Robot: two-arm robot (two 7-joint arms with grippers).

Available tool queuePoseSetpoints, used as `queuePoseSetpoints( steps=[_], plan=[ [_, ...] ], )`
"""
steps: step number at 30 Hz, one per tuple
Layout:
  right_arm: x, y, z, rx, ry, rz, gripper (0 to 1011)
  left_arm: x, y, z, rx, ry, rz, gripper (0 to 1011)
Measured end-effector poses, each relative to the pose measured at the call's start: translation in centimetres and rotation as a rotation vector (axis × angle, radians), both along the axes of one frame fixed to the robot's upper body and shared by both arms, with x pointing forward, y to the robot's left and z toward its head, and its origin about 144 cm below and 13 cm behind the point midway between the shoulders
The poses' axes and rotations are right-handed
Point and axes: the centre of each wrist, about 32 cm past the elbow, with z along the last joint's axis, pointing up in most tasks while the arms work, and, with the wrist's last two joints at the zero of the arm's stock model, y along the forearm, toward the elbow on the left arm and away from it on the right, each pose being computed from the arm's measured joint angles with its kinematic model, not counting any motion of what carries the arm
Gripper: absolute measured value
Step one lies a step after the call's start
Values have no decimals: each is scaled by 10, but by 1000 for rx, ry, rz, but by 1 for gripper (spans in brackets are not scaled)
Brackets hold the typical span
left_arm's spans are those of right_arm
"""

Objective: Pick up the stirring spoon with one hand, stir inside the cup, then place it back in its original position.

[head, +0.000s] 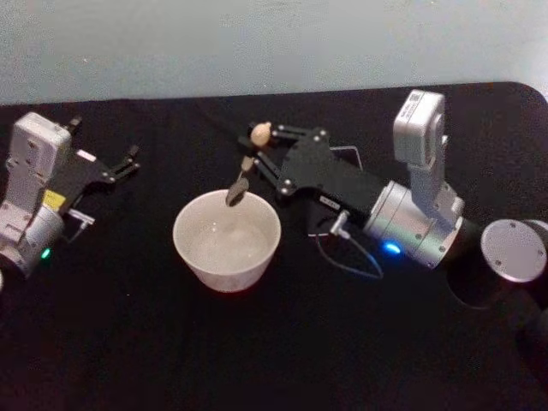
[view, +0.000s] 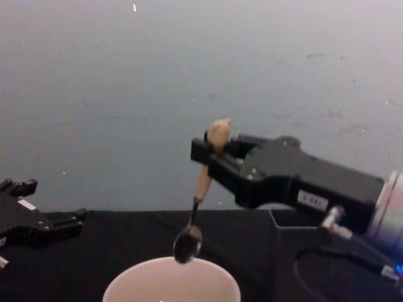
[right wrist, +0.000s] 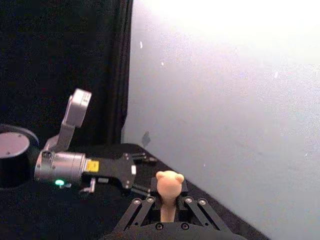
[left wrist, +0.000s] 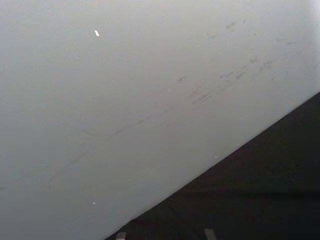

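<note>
Two fingers of my right gripper [head: 257, 156] are pinched on the stirring spoon [head: 247, 164], holding its pale handle just below the knobbed top. In the right wrist view the knob [right wrist: 169, 184] stands up between my linkages. In the chest view the spoon [view: 203, 182] hangs nearly upright, a little tilted, with the knob leaning to the cup's right and the dark bowl pointing down. That bowl sits at the far rim of the cup [head: 224, 276], about level with the lip. I cannot tell whether it touches the rim.

My right gripper reaches in from beyond and to the right of the cup, well above the black table [head: 128, 351]. The dark square-mouthed holder box [view: 286, 233] stands to the right of the cup, close by, partly under my right gripper. A thin cable [head: 351, 261] hangs in a loop from my right gripper's arm, above the table.

My left gripper [head: 128, 163] lies well apart to the left of the cup, low over the table, its fingers spread and holding nothing.
</note>
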Motion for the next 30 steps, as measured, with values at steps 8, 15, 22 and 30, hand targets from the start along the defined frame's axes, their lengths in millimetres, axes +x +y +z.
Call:
queuePoseSetpoints(
  steps=[8, 15, 22, 30],
  plan=[
    [-2, -4, 19, 11, -38, -17, 174, 0, 0, 0, 0, 0, 0, 1001],
    [-1, -19, 34, 4, -64, -96, 174, 0, 0, 0, 0, 0, 0, 1001],
    [-1, -33, 40, -2, -80, -184, 174, 0, 0, 0, 0, 0, 0, 1001],
    [-6, -47, 47, -11, -87, -281, 174, 0, 0, 0, 0, 0, 0, 1001]
  ],
)
